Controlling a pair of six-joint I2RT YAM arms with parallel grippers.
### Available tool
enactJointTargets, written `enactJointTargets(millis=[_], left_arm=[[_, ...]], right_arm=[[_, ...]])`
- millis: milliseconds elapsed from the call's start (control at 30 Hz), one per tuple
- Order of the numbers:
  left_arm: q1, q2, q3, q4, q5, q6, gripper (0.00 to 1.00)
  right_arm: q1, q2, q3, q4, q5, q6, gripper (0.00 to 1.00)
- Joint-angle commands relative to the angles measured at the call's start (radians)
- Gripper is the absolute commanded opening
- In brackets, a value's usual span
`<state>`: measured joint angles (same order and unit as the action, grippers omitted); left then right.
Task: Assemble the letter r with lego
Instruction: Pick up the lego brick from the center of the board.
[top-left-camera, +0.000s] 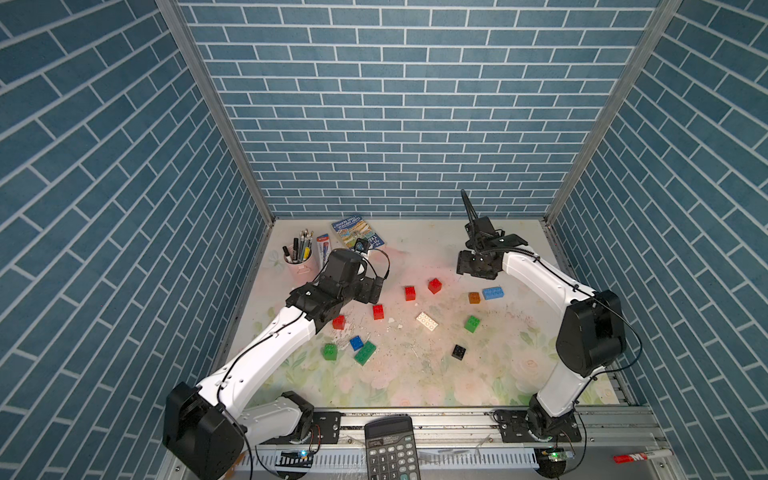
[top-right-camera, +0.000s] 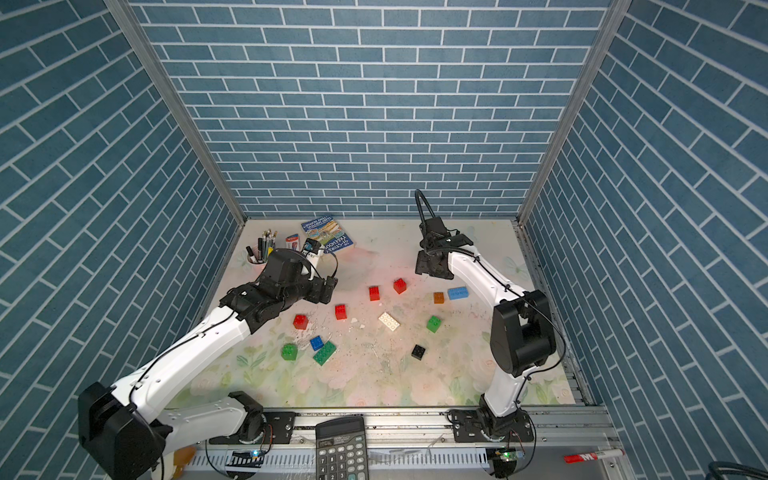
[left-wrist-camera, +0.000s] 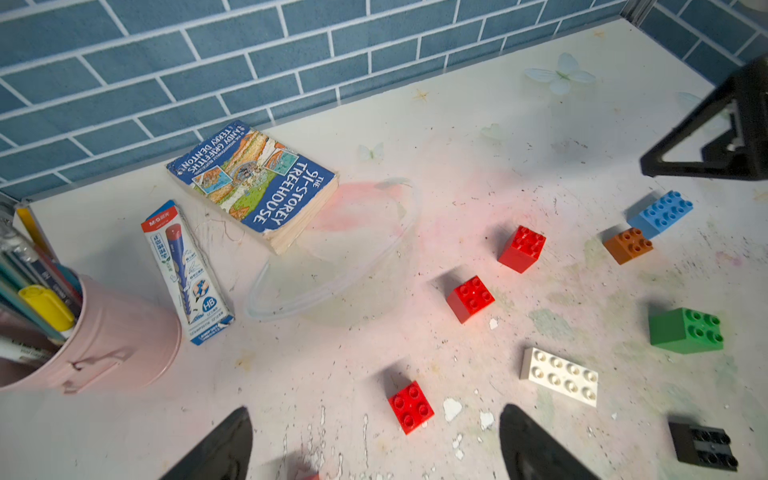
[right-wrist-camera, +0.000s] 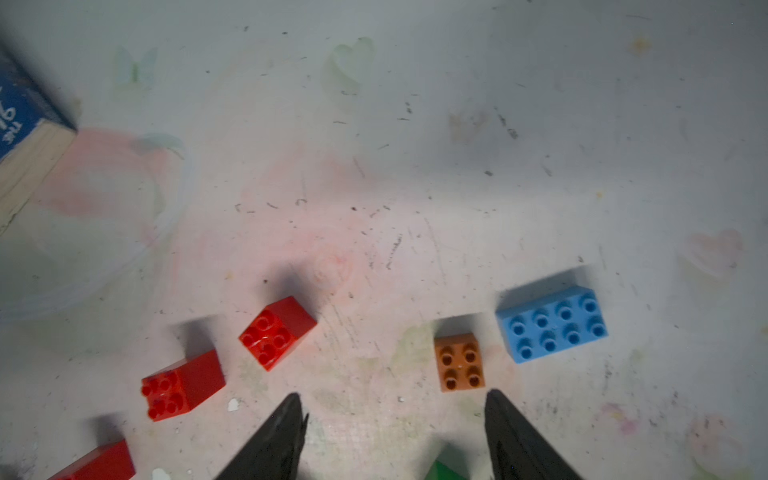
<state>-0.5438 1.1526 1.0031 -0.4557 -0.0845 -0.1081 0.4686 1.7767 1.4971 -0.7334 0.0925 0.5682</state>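
Observation:
The lego bricks lie scattered on the floral table. In both top views I see red ones (top-left-camera: 410, 292) (top-right-camera: 400, 285), a white oblong (top-left-camera: 427, 321), a brown one (top-left-camera: 473, 297), a light blue oblong (top-left-camera: 493, 293), green ones (top-left-camera: 472, 323) (top-right-camera: 324, 353), a blue one (top-left-camera: 356, 343) and a black one (top-left-camera: 459, 351). My left gripper (left-wrist-camera: 374, 415) hangs open above the table, over a red brick (left-wrist-camera: 411, 407), holding nothing. My right gripper (right-wrist-camera: 392, 395) is open and empty too, hovering near the brown brick (right-wrist-camera: 459, 362) and the light blue brick (right-wrist-camera: 552, 326).
A pink pen cup (top-left-camera: 297, 266), a pencil box (top-left-camera: 323, 247) and a book (top-left-camera: 357, 232) stand at the back left. A calculator (top-left-camera: 390, 449) and a red marker (top-left-camera: 640, 457) lie on the front rail. Brick-patterned walls enclose three sides.

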Motion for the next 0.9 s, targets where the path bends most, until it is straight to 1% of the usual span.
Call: enactJointTargets(millis=[0, 200, 367, 400, 567, 867], left_arm=[[-0.005, -0.039, -0.035, -0.091, 0.007, -0.011, 0.94], [-0.005, -0.064, -0.061, -0.117, 0.016, 0.016, 0.94], [-0.004, -0.056, -0.07, -0.103, 0.041, 0.033, 0.95], [-0.004, -0.053, -0.069, -0.099, 0.051, 0.037, 0.96], [-0.004, -0.026, -0.055, -0.074, 0.113, 0.068, 0.98], [0.012, 0.055, -0.017, -0.03, 0.139, 0.1, 0.99]], right_arm=[[0.022, 0.062, 0.063, -0.044, -0.072, -0.042, 0.71], [0.05, 0.19, 0.221, -0.133, -0.146, -0.197, 0.72], [0.057, 0.265, 0.295, -0.179, -0.174, -0.278, 0.74], [0.059, 0.276, 0.306, -0.185, -0.206, -0.289, 0.74], [0.071, 0.32, 0.328, -0.202, -0.23, -0.322, 0.74], [0.094, 0.376, 0.339, -0.233, -0.207, -0.392, 0.73]])
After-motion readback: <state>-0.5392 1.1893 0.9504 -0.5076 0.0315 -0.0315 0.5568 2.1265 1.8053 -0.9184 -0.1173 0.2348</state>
